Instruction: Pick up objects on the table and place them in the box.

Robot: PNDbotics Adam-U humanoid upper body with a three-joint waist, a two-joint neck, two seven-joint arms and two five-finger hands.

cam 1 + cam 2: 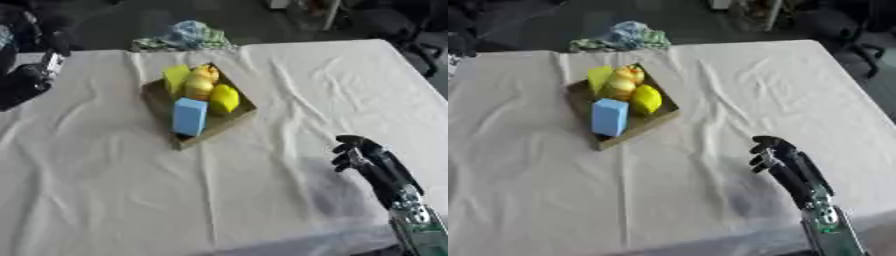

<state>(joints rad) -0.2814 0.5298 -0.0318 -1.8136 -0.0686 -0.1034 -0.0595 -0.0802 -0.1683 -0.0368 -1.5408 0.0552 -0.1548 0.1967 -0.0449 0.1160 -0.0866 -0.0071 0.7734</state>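
Left eye view: box (161, 102) mid-table, right hand (357, 156) apart.

Crumpled blue-green cloth (185, 36) beyond the table's (105, 190) far edge.

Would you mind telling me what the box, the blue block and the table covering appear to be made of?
The box looks like plain brown cardboard: matte, thin flat walls. The blue block seems foam or painted wood or plastic; uniform matte colour, sharp edges, so it stays open. The table covering is white cloth, shown by its soft creases and folds.
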